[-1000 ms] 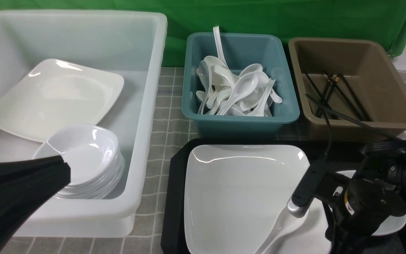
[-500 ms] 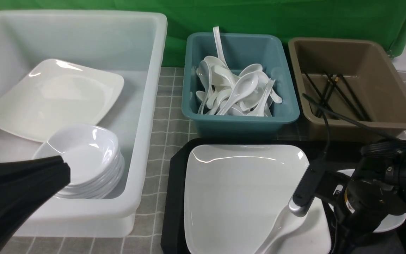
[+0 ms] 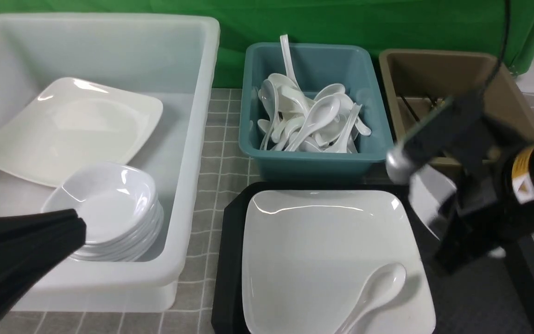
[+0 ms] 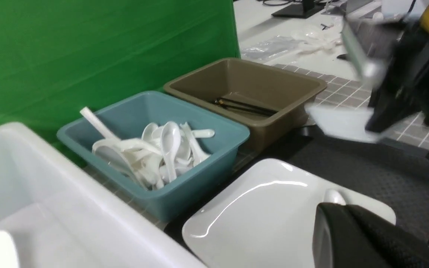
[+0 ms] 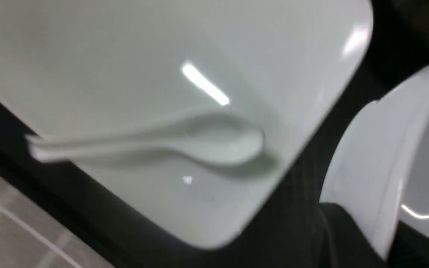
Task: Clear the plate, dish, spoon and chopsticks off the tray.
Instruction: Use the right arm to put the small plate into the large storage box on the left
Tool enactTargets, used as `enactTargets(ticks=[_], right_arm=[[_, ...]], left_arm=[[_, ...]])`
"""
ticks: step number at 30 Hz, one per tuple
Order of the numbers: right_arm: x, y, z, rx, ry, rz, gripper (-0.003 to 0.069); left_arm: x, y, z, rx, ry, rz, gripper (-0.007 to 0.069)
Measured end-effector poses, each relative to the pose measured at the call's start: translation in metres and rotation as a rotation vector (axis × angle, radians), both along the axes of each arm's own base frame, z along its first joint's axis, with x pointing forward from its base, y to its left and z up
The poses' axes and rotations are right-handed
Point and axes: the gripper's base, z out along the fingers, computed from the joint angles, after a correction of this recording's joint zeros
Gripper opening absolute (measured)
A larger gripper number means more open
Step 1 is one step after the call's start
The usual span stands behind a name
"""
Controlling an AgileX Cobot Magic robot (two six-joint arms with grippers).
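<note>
Lift-off stage: right gripper [image 3: 454, 246] is clamped on one edge of the dish [image 3: 427, 204], which hangs from the jaws, clear of the tray [image 3: 475, 301] below. One second earlier the gripper was down at tray level with the dish resting there. Since then the arm has risen with the dish, and both are smeared by motion. From the left wrist the dish [image 4: 341, 123] shows as a pale slab off the surface, with dark tray under it.

Just to the gripper's left and lower, the plate [image 3: 318, 250] lies flat on the tray. The spoon [image 3: 378, 287] rests on the plate's near corner, no longer partly hidden by the arm.

Beyond the gripper stands the brown tub [image 4: 259, 83] with chopsticks [image 4: 244, 106] in it; none show on the tray. Left of that is the teal tub [image 3: 315, 162], full of spoons.

Far to the left, the white bin [image 3: 193, 139] holds a stack of like dishes [image 3: 109, 208], the probable destination. The left gripper [image 3: 79, 227], jaws together and empty, hovers before that bin.

By judgement, one item is freed; plate and spoon remain.
</note>
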Motion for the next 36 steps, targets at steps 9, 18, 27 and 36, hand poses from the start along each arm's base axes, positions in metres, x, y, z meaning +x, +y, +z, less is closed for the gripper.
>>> enactTargets(ticks=[9, 18, 27, 36], right_arm=[[-0.005, 0.126, 0.072, 0.126, -0.261, 0.46, 0.0065], [0.035, 0.253, 0.019, 0.057, -0.294, 0.702, 0.0065], [0.061, 0.303, -0.058, -0.03, -0.226, 0.738, 0.0065], [0.062, 0.304, -0.073, -0.059, -0.167, 0.709, 0.0365]], left_arm=[[-0.024, 0.056, 0.026, 0.109, 0.108, 0.342, 0.0008], [-0.07, 0.106, 0.011, 0.024, 0.119, 0.5, 0.0008], [-0.085, 0.114, 0.005, -0.026, 0.109, 0.475, 0.0008], [-0.086, 0.107, 0.01, -0.063, 0.069, 0.392, 0.0008]])
